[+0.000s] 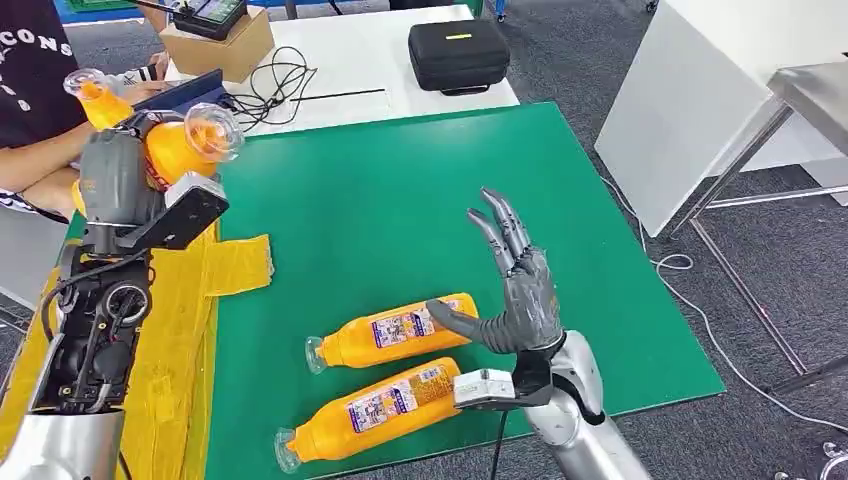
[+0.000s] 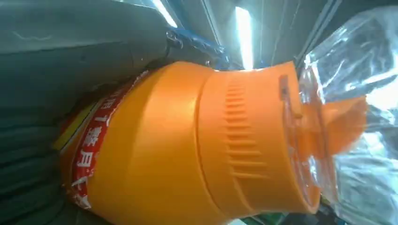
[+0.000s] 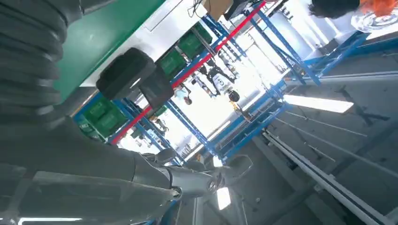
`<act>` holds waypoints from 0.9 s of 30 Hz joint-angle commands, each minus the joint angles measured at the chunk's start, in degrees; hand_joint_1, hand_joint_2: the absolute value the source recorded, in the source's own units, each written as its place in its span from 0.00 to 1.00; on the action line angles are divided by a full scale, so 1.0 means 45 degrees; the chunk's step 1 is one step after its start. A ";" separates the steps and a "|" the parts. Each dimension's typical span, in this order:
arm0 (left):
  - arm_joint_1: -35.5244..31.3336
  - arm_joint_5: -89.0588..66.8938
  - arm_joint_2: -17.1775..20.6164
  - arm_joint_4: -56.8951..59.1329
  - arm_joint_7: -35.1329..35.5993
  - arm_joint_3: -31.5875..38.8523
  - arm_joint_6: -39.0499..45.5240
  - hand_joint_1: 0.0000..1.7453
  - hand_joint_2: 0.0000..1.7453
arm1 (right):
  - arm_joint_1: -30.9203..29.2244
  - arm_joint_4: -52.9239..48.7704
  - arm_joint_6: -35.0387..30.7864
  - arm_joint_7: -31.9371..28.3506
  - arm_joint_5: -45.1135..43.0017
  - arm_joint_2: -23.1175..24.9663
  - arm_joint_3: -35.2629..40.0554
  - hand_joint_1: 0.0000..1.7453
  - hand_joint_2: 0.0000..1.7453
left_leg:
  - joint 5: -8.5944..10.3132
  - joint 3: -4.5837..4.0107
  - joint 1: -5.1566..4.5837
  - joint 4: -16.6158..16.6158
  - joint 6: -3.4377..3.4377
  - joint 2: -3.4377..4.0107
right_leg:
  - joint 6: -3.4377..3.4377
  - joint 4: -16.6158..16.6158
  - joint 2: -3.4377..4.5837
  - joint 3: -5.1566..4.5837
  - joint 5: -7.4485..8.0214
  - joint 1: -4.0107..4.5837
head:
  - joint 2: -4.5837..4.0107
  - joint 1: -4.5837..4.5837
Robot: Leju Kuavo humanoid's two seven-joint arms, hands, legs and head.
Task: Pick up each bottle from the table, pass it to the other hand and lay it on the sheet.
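Head view shows the left hand [image 1: 118, 180] raised at the left edge of the green table [image 1: 400, 190], gripping an orange bottle [image 1: 185, 143] whose clear cap end points up and to the right. Left wrist view has that bottle [image 2: 187, 150] close up: ribbed orange neck, clear cap, and a red-and-white label band with Chinese characters I cannot read with certainty. Below the raised arm, the yellow sheet [image 1: 235, 265] lies along the table's left side.

Two more orange bottles lie on their sides on the green surface near its front edge, roughly parallel, clear caps pointing left: the farther bottle [image 1: 395, 331] and the nearer bottle [image 1: 370, 408], each with a printed label too small to read. The right hand [image 1: 515, 290] hovers just beside their bases, fingers spread and extended upward, holding nothing.

A person's arm [image 1: 40, 165] rests at the far left beside another orange bottle [image 1: 95, 98]; the dark shirt bears partial white letters "CONS". A black case [image 1: 458, 55] sits on the white table behind
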 commanded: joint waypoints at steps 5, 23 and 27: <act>-0.3539 -0.8155 0.0634 0.7841 0.3093 -0.3238 -0.1651 1.00 1.00 | -0.0193 0.0339 -0.0804 0.0450 0.0665 -0.0872 -0.0574 0.00 1.00 | -0.0007 0.0051 0.0025 0.0009 -0.0029 -0.0046 | -0.0021 -0.0013 -0.0063 0.0077 -0.0017 0.0028 | 0.0000 0.0005; -0.4193 -0.7835 0.0760 1.3113 0.2139 -0.2052 -0.4213 1.00 1.00 | -0.0684 0.1017 -0.0213 0.1267 0.0984 -0.0506 -0.0306 0.00 1.00 | -0.0019 0.0033 0.0019 0.0009 -0.0025 0.0087 | -0.0018 0.0006 0.0077 0.0022 -0.0004 0.0019 | 0.0000 0.0000; -0.4117 -0.7696 0.0729 1.3438 0.2045 -0.1801 -0.4739 1.00 1.00 | -0.0917 0.1300 -0.0049 0.1314 0.0947 -0.0543 -0.0328 0.00 1.00 | -0.0034 0.0058 0.0030 0.0012 -0.0039 0.0102 | -0.0028 -0.0002 0.0085 0.0054 -0.0011 0.0031 | 0.0000 0.0000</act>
